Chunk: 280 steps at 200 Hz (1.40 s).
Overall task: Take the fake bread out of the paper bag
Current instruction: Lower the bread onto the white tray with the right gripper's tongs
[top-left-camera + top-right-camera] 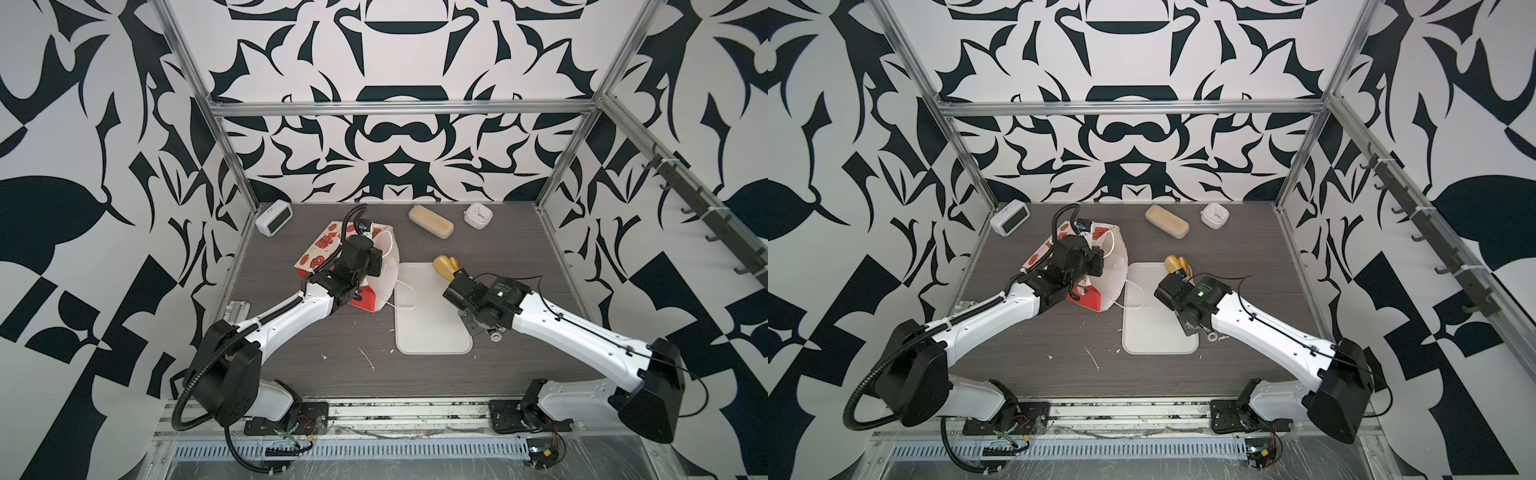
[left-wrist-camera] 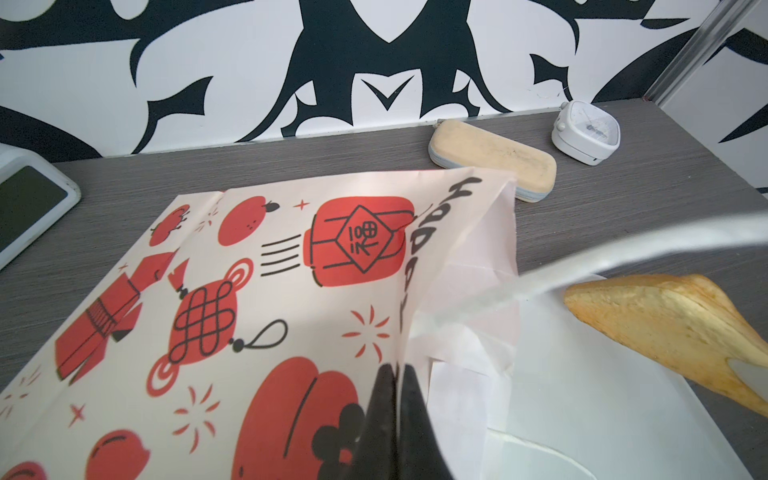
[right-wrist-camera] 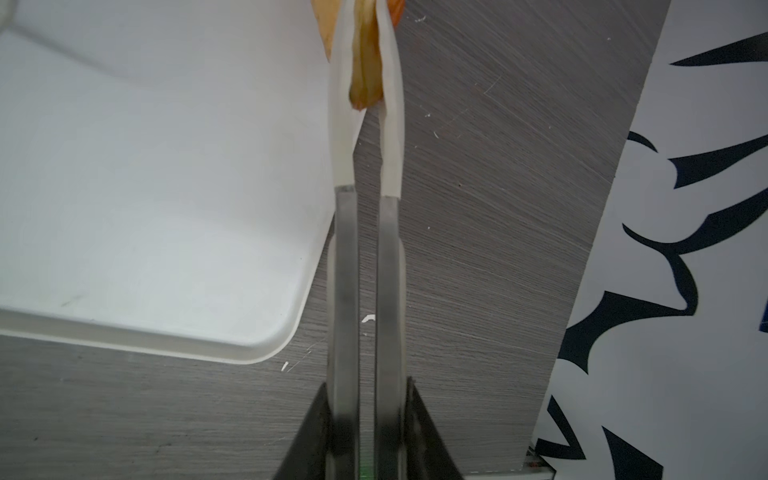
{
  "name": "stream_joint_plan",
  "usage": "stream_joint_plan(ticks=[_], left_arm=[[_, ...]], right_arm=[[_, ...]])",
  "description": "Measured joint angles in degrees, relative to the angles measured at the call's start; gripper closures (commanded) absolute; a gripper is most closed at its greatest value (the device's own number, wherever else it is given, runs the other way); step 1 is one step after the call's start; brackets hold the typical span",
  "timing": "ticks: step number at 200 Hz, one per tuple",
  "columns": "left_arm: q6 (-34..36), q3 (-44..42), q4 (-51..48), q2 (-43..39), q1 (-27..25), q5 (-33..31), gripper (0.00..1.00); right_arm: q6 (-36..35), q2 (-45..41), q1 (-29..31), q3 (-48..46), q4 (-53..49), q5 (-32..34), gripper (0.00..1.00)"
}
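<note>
Grey table (image 1: 353, 336), patterned walls (image 1: 395, 145); far left, bag (image 1: 316, 253) on its side, mouth just beside tray (image 1: 432, 332), inside hidden by arm (image 1: 291, 309); left gripper (image 2: 392, 370) pinched shut on bag rim; right gripper (image 3: 365, 25) clamped on bread (image 1: 444, 266) above tray's far right corner.

White-shelled arms (image 1: 286, 316) with black joints (image 1: 226, 374), ribbed black conduit (image 1: 176, 409), and white-taped grey fingers (image 3: 343, 124).

My pincer (image 3: 365, 25) is clamped on a thin golden-brown piece of fake bread (image 3: 366, 79), white-sleeved fingers (image 3: 343, 137) bowed around it. Beneath lie a white tray's rounded corner (image 3: 249, 351) and the grey wood-grain tabletop (image 3: 498, 216), bordered by a black-and-white patterned wall (image 3: 685, 311)
</note>
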Motion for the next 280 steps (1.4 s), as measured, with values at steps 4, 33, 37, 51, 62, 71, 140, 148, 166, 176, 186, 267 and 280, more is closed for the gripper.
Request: stream_joint_plan(ticks=[4,33,37,51,62,71,140,148,166,176,186,267,280], left_arm=[[0.0,-0.1,0.0,0.0,0.0,0.0,1.0],[-0.2,-0.7,0.9,0.0,0.2,0.4,1.0],[-0.2,-0.8,1.0,0.0,0.2,0.5,1.0],[-0.3,-1.0,1.4,0.0,0.3,0.8,1.0],[-0.3,-1.3,1.8,0.0,0.4,0.9,1.0],[-0.4,-1.4,2.1,0.0,0.6,1.1,1.0],[-1.2,-1.9,3.2,0.0,1.2,2.1,1.0],[-1.2,-2.0,3.5,0.1,1.3,2.1,1.0],[-1.4,-2.4,4.1,0.1,1.4,2.4,1.0],[-1.4,-2.7,4.2,0.3,1.5,2.5,1.0],[-1.5,-2.8,4.3,0.3,1.5,2.6,1.0],[-2.0,-4.0,5.6,0.4,1.7,2.9,1.0],[-2.2,-4.2,5.8,0.4,1.7,3.0,1.0]], right_arm=[[0.3,0.3,0.0,0.1,-0.2,0.4,0.97],[1.6,1.6,0.0,0.5,-1.5,2.3,0.97],[1.7,1.6,0.0,0.5,-1.6,2.3,0.97],[2.1,1.6,0.0,0.6,-1.9,2.6,0.97],[2.3,1.7,0.0,0.6,-2.0,2.6,0.97],[2.4,2.1,0.0,0.6,-1.9,2.6,0.97],[5.5,9.5,2.3,0.6,-2.1,2.6,0.94],[5.9,9.7,2.9,0.6,-2.1,2.5,0.94],[7.0,9.9,4.1,0.6,-1.9,2.3,0.93],[7.7,10.2,4.8,0.6,-1.7,2.0,0.91],[8.3,10.5,5.7,0.6,-1.4,1.7,0.89],[12.4,13.0,10.4,-1.4,3.2,-0.6,0.63],[12.3,12.4,10.8,-1.9,4.4,-1.4,0.61]])
